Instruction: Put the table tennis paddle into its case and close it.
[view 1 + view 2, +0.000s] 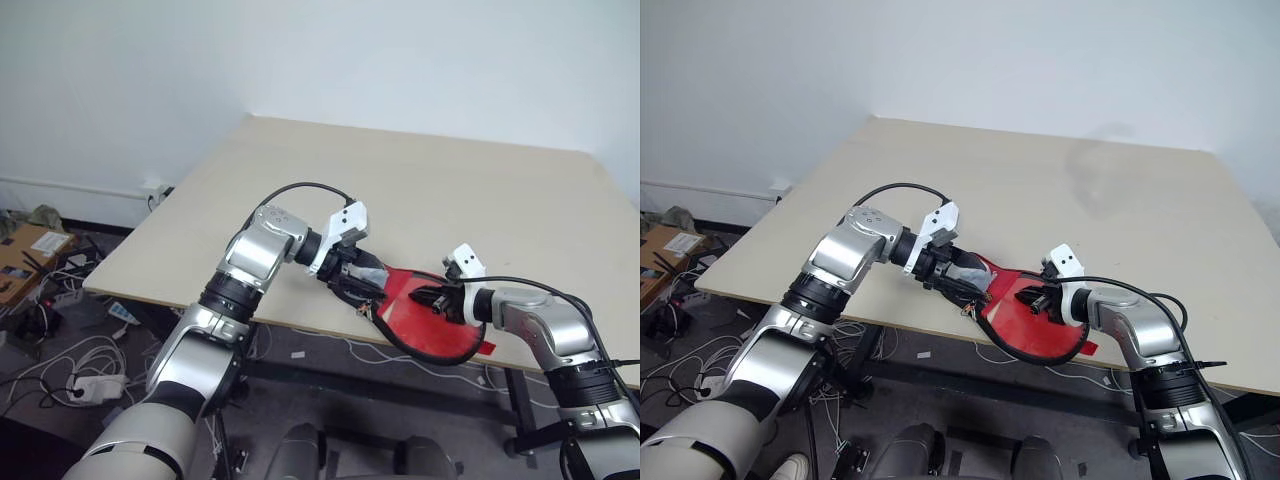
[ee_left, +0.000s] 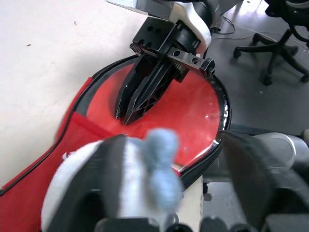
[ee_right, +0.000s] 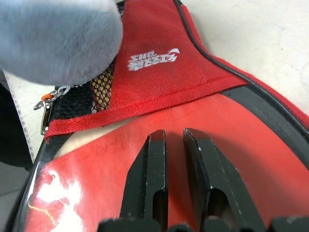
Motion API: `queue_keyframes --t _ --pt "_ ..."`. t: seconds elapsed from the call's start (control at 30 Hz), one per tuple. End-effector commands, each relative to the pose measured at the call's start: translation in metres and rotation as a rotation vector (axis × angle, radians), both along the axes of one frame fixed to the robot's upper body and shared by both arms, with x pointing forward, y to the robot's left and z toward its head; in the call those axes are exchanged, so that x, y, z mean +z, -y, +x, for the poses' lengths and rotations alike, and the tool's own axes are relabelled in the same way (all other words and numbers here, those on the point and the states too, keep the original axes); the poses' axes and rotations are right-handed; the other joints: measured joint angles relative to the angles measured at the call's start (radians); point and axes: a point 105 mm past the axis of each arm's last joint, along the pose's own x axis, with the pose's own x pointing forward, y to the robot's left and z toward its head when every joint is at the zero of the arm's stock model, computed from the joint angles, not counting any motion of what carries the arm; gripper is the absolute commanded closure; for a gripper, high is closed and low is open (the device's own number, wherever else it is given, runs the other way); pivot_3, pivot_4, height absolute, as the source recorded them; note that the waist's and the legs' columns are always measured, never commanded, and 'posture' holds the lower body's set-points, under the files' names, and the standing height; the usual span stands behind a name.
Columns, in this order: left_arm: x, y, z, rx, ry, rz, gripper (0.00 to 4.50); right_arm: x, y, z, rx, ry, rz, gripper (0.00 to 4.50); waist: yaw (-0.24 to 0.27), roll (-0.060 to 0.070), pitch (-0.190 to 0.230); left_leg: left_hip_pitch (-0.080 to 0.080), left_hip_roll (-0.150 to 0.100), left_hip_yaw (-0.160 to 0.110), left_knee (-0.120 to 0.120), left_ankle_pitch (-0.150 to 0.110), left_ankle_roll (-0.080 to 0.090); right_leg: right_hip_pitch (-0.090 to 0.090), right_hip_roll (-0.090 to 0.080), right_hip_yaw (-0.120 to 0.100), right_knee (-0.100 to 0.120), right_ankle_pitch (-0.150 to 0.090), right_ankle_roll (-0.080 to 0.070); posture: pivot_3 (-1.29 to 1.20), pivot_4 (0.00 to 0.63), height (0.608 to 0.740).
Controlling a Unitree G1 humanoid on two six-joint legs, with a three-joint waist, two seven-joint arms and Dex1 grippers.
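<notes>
The red case (image 1: pixel 425 325) lies flat at the table's near edge, its round end hanging slightly over it. The table tennis paddle's red face (image 3: pixel 270 159) shows inside it under a glossy clear panel; its handle is hidden under the red flap with the white logo (image 3: pixel 159 63) and black mesh (image 3: pixel 104 82). My right gripper (image 3: pixel 174 133) is shut, its tips resting on the panel over the round end. My left gripper (image 1: pixel 365 285) is at the case's narrow end, jaws wide apart, with a grey-blue fluffy ball (image 2: pixel 161 154) between them. A zip pull (image 3: pixel 46 104) hangs by the mesh.
The pale wooden table (image 1: pixel 400 190) stretches away behind the case. On the floor to the left are cables and a cardboard box (image 1: pixel 30 250). An office chair (image 2: pixel 280 48) stands beyond the table's near edge.
</notes>
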Motion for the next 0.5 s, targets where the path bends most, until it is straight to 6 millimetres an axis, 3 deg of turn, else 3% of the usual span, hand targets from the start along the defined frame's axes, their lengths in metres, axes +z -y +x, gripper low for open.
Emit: queue_keyframes --t 0.03,0.23,0.37,0.5 --pt "0.005 -0.005 0.003 0.008 0.048 0.033 0.72 0.007 0.001 0.003 -0.002 0.039 -0.002 3.88 -0.001 0.0 0.0 0.0 0.0 0.0 0.0 0.0 0.0 0.0 0.0 0.0 0.0 0.0 0.0 0.0 0.0 0.688" --pt "-0.009 -0.006 0.005 0.024 0.042 0.068 0.72 0.007 0.002 0.006 -0.008 0.043 -0.009 3.88 0.0 0.0 0.0 0.001 0.0 0.0 0.0 0.0 0.0 0.001 0.0 0.0 0.0 0.001 -0.001 0.0 0.0 0.688" --pt "-0.031 -0.01 0.013 0.052 0.092 0.163 0.72 0.006 0.002 0.007 -0.009 0.045 -0.02 3.88 0.0 0.001 0.0 0.003 0.0 0.0 0.0 0.0 0.0 0.002 0.0 0.0 0.0 0.001 -0.001 0.0 0.0 0.688" --pt "-0.033 -0.015 0.019 0.078 0.112 0.182 0.72 0.002 0.003 0.005 -0.004 0.037 -0.04 3.88 -0.002 0.002 -0.001 0.004 0.0 0.0 0.0 0.0 0.0 0.003 0.0 0.001 0.0 0.001 -0.002 0.0 0.0 0.688"
